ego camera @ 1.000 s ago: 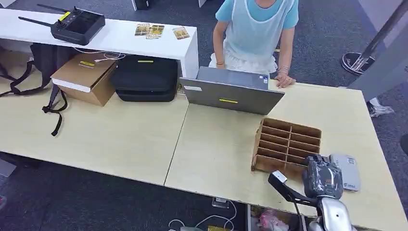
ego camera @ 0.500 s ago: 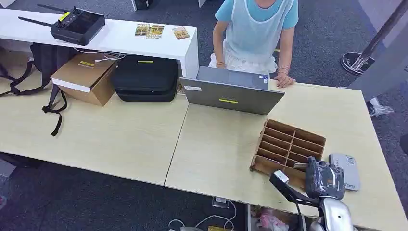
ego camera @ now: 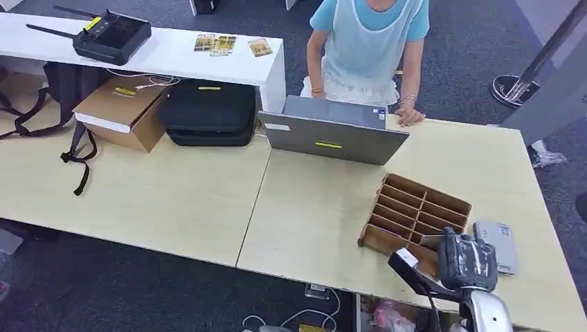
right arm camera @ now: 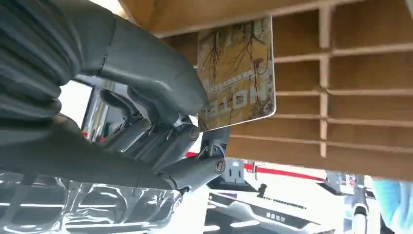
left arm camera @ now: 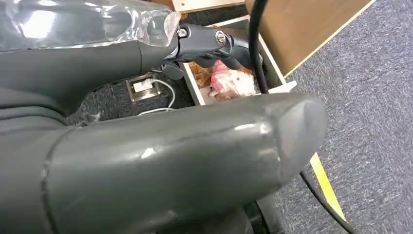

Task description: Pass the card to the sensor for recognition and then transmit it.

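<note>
Pinching a patterned card (right arm camera: 237, 68) between thumb and fingers, the robot's right hand (ego camera: 466, 259) hovers at the near edge of the pale table (ego camera: 325, 214), just in front of the wooden slotted rack (ego camera: 414, 213). A grey card sensor (ego camera: 500, 244) lies just beside the rack, toward the table's right edge. Bare tabletop stretches to the left of the rack. A person (ego camera: 367, 48) stands behind an open laptop (ego camera: 333, 135) at the far edge. The left hand (left arm camera: 160, 161) holds nothing.
</note>
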`<state>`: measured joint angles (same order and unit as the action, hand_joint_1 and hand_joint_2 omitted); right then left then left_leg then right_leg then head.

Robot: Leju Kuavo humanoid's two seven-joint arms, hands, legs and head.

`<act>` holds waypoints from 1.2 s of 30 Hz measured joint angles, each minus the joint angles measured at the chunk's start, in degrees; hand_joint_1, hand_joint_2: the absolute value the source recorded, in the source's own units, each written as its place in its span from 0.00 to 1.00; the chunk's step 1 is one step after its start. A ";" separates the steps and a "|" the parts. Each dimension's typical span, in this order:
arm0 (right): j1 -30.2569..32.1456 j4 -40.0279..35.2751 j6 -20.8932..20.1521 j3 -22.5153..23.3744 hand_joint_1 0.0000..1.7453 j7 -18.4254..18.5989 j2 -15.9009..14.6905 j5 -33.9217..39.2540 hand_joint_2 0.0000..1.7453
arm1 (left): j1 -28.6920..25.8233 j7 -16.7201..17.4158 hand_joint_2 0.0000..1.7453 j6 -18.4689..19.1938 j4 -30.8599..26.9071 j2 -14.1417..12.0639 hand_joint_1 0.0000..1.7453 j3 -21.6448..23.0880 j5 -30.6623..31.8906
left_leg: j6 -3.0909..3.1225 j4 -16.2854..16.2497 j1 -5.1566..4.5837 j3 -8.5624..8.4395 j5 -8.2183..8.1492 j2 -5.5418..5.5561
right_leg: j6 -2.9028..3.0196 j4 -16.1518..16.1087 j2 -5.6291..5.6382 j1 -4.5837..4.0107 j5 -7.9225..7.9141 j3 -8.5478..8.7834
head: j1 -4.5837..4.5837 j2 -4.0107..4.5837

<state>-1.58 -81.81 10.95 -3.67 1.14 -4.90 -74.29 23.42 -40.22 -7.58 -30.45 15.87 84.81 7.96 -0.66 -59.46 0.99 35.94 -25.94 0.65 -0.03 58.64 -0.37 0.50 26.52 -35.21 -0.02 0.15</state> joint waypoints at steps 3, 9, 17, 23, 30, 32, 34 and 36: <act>-0.01 0.02 0.81 0.20 1.00 -0.50 -0.02 1.77 1.00 | 0.00 0.02 0.00 0.00 0.00 0.00 0.00 0.00 0.00 | 0.00 0.00 0.00 0.00 0.00 0.00 | 0.00 0.00 0.00 0.00 0.00 0.00 | 0.00 0.00; -0.02 0.18 2.08 0.24 1.00 -1.07 -0.02 2.99 1.00 | -0.01 0.02 0.00 0.00 -0.07 -0.09 0.00 0.00 0.07 | 0.00 0.00 -0.01 0.01 0.00 0.00 | 0.00 0.00 0.00 0.00 0.00 0.01 | 0.00 0.00; -0.63 0.48 4.15 0.22 1.00 -2.56 -0.02 4.68 1.00 | -0.01 0.02 0.00 0.00 -0.15 -0.11 0.00 0.00 0.22 | 0.00 0.00 -0.01 0.02 0.00 0.00 | 0.00 0.01 0.00 0.00 0.00 0.01 | 0.00 0.00; -4.95 0.94 7.02 -1.14 1.00 -4.52 -0.02 6.10 1.00 | -0.07 0.44 0.00 -0.02 -1.38 -0.59 0.00 0.00 -0.09 | 0.00 0.00 -0.01 0.02 0.01 -0.03 | 0.00 0.02 0.03 0.00 -0.02 0.02 | 0.02 0.00; -13.60 3.50 8.39 -3.78 1.00 -6.38 -0.04 9.94 1.00 | -0.09 0.87 0.00 -0.02 -2.10 -0.87 0.00 0.00 -0.37 | -0.04 0.00 -0.01 0.00 0.07 -0.06 | 0.01 0.03 0.07 0.01 -0.06 0.01 | 0.00 0.00; -16.00 4.09 8.37 -4.48 1.00 -6.58 -0.02 10.71 1.00 | -0.09 0.87 0.00 -0.02 -2.14 -0.87 0.00 0.00 -0.37 | -0.04 -0.01 -0.01 0.01 0.07 -0.05 | 0.01 0.03 0.06 0.01 -0.06 0.01 | 0.02 0.00; -18.50 4.96 8.35 -5.40 1.00 -7.06 -0.02 11.54 1.00 | -0.09 0.98 0.00 -0.02 -2.30 -0.92 0.00 0.00 -0.28 | -0.04 -0.01 -0.01 0.01 0.07 -0.05 | 0.01 0.03 0.07 0.01 -0.06 0.01 | 0.02 0.00; -21.33 6.06 8.28 -6.30 1.00 -7.34 -0.02 12.13 1.00 | -0.09 1.03 0.00 -0.02 -2.47 -0.98 0.00 0.00 -0.17 | -0.04 -0.01 -0.01 0.00 0.07 -0.06 | 0.01 0.03 0.08 0.00 -0.06 0.01 | 0.00 0.00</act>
<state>-22.91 -75.75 19.23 -9.97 -6.21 -4.92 -62.16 23.33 -39.19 -7.61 -32.92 14.88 84.80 7.78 -0.71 -59.46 0.98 35.95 -25.86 0.59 -0.01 58.67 -0.29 0.50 26.46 -35.20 -0.02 0.15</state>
